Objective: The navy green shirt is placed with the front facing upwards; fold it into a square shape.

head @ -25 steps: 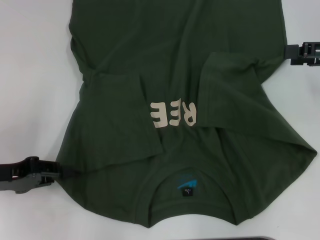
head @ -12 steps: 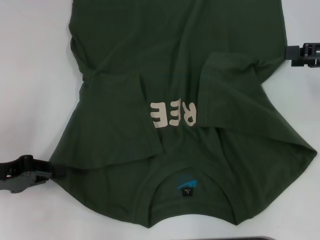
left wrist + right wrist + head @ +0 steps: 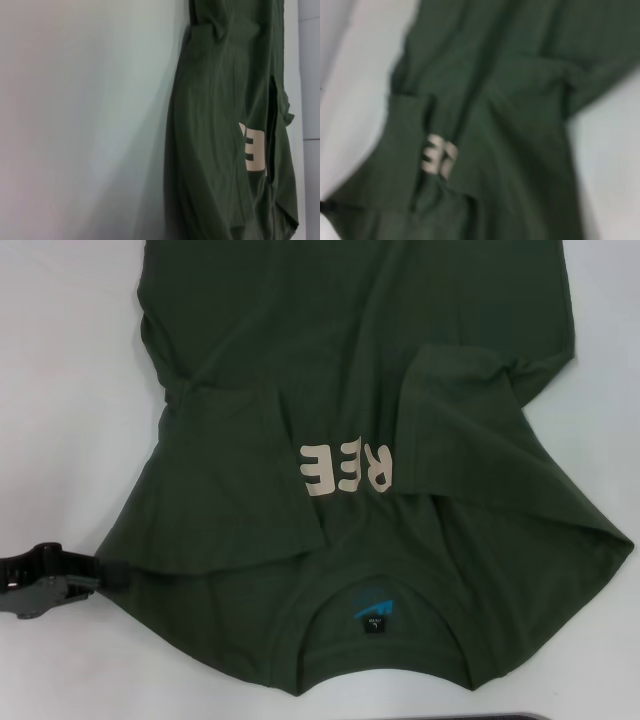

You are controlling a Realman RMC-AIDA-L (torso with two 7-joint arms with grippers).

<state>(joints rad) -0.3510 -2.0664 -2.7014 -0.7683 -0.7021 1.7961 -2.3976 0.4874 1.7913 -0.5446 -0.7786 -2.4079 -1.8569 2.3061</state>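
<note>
Navy green shirt [image 3: 350,440] lies flat on my white table [image 3: 60,390] with both sleeves folded in to make it narrower, my left gripper [image 3: 95,575] touches its near left edge, grip unclear, right gripper unseen.

Even, bright overhead light; the white table [image 3: 70,390] shows no glare. The shirt [image 3: 350,350] casts only thin soft shadows at its folds. The head view is sharp; the right wrist view is heavily blurred, the left wrist view mildly soft.
</note>
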